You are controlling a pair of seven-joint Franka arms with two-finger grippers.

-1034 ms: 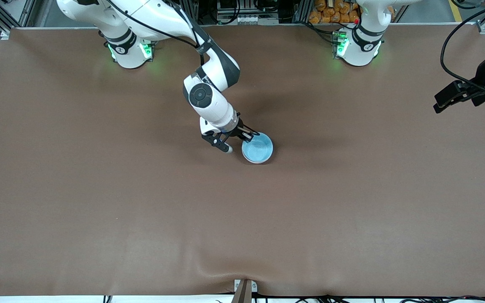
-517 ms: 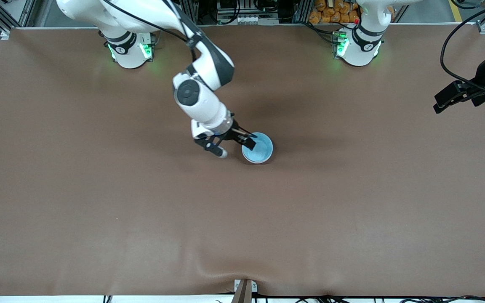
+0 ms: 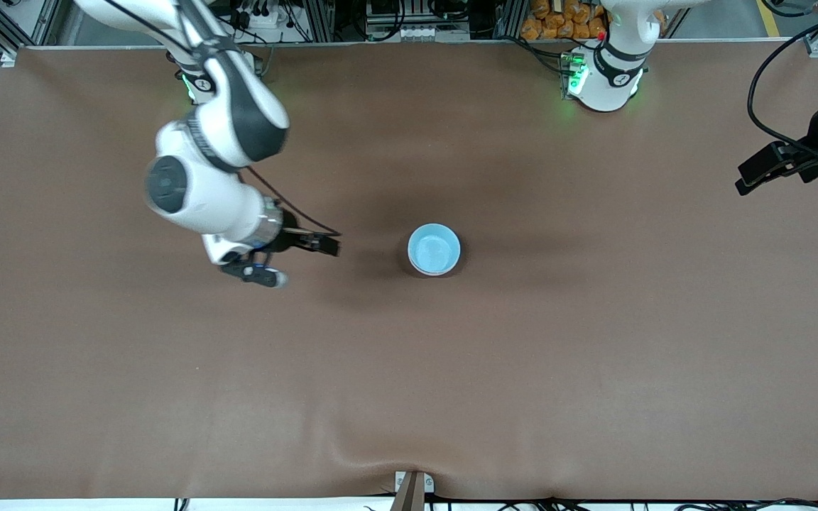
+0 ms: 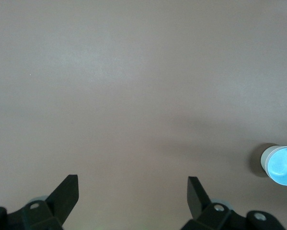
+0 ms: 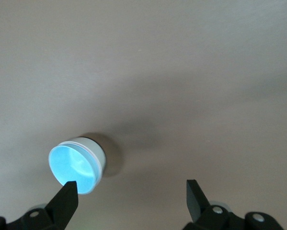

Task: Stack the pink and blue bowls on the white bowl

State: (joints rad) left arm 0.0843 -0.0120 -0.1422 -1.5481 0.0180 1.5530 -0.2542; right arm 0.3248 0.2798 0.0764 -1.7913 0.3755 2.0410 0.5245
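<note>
- Since the blue bowl point(image 3: 434, 249) sits nested on the stack at table centre, we judge stacking done; what's left is a clean retreat.
- Right gripper point(image 3: 288, 259), jaws wide and empty, hangs over bare table point(image 3: 593, 369) at the stack's 9 o'clock. We'd lift straight up, no sweep toward the rim.
- Left gripper point(image 3: 764, 170), jaws open, empty, waits at the table's 3 o'clock edge.
- White bowl point(image 5: 96, 151) shows only as a pale wall under the blue; pink one we can't make out.
</note>
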